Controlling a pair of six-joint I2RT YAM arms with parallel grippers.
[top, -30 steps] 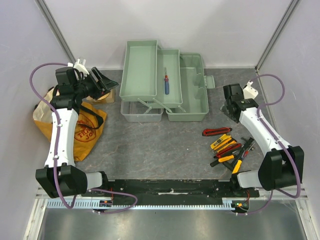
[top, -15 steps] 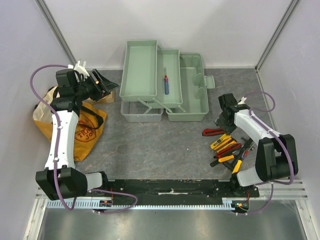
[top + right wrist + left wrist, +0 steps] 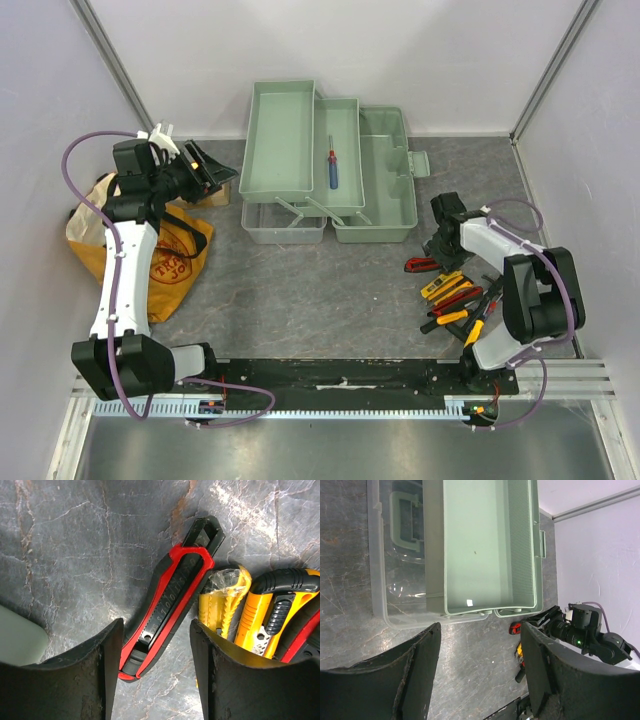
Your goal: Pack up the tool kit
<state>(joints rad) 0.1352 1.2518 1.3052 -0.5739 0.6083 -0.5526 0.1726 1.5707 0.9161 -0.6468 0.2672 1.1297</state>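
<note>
Right arm [image 3: 497,240] bent low; both jaws apart.

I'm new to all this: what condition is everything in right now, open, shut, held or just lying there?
left gripper, open, empty.
right gripper, open, empty.
toolbox, open, trays fanned out.
blue-handled screwdriver, lying in the middle tray.
red utility knife, flat on the table between the right gripper's fingers, not gripped.
other hand tools, loose pile on the table.
cloth bag, slumped on the table.

toolbox [image 3: 485,545] cut @ top edge | yellow cutter [image 3: 256,622] cut @ R edge
</note>
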